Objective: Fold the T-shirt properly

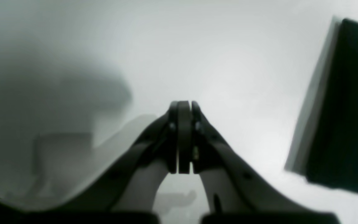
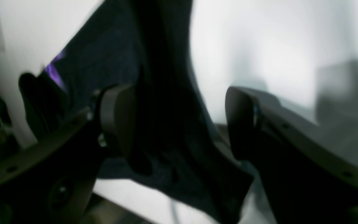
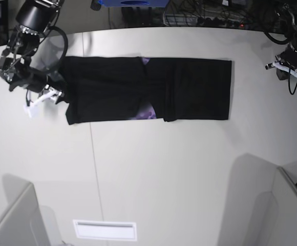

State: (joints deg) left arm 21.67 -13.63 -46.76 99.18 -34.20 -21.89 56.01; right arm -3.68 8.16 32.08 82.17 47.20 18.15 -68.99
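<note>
The black T-shirt (image 3: 148, 89) lies on the white table as a long strip folded lengthwise, with a little purple print showing at its middle. My right gripper (image 3: 58, 95) is at the strip's left end. In the right wrist view it (image 2: 179, 124) is open, and black cloth (image 2: 160, 102) hangs between the fingers, close to the left finger (image 2: 117, 121); a sliver of purple shows too. My left gripper (image 3: 272, 65) is off to the right of the shirt, over bare table. In the left wrist view it (image 1: 184, 107) is shut and empty.
The white table (image 3: 164, 179) extends in front of the shirt. Cables and equipment (image 3: 199, 15) lie along the far edge. Grey panels stand at the near left (image 3: 15, 220) and near right (image 3: 261, 205) corners. A dark blurred shape (image 1: 343, 109) is at the right of the left wrist view.
</note>
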